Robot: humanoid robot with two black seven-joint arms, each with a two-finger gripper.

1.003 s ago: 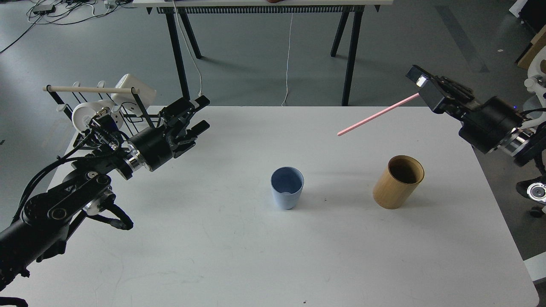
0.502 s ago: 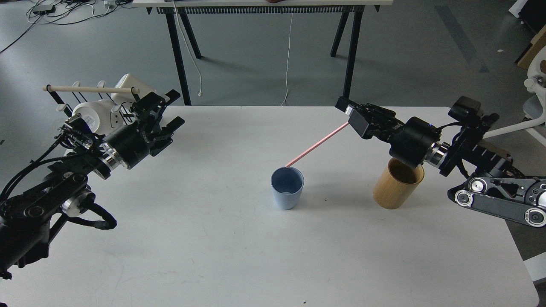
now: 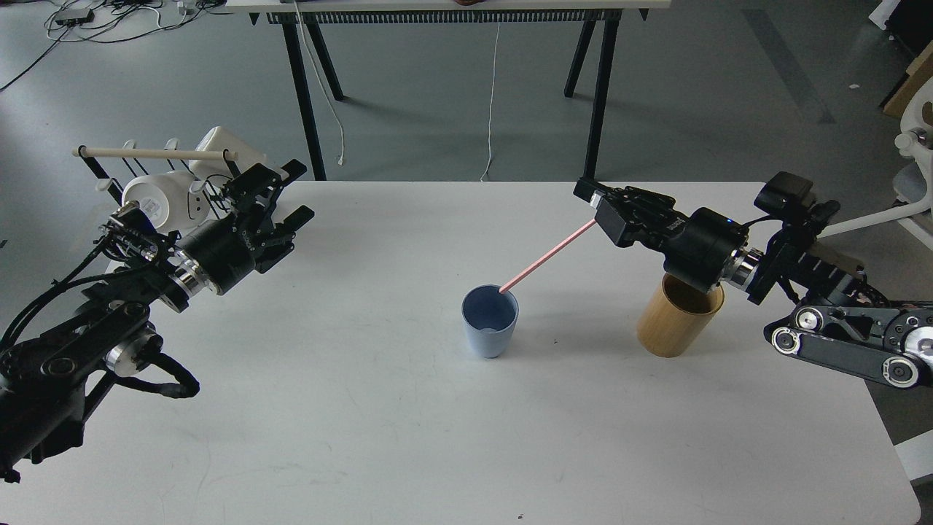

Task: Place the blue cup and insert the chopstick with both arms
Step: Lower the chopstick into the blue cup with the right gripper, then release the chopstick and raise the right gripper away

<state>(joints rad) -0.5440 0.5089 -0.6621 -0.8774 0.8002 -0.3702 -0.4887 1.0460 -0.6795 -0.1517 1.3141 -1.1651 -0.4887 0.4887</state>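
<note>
The blue cup [image 3: 490, 321] stands upright near the middle of the white table [image 3: 452, 437]. My right gripper [image 3: 601, 208] is shut on the upper end of a pale pink chopstick [image 3: 547, 255]. The chopstick slants down to the left, and its lower tip is at the cup's right rim, just at the opening. My left gripper [image 3: 288, 193] is open and empty at the table's far left, beside the mug rack and well away from the cup.
A tan bamboo cylinder [image 3: 680, 312] stands right of the cup, directly under my right forearm. A mug rack [image 3: 157, 154] with white mugs [image 3: 149, 200] stands at the far left corner. A trestle table stands on the floor beyond.
My right arm swung in from the far right and lowered the chopstick until its tip reached the cup's rim. My left arm pulled back to the left, toward the mug rack.
</note>
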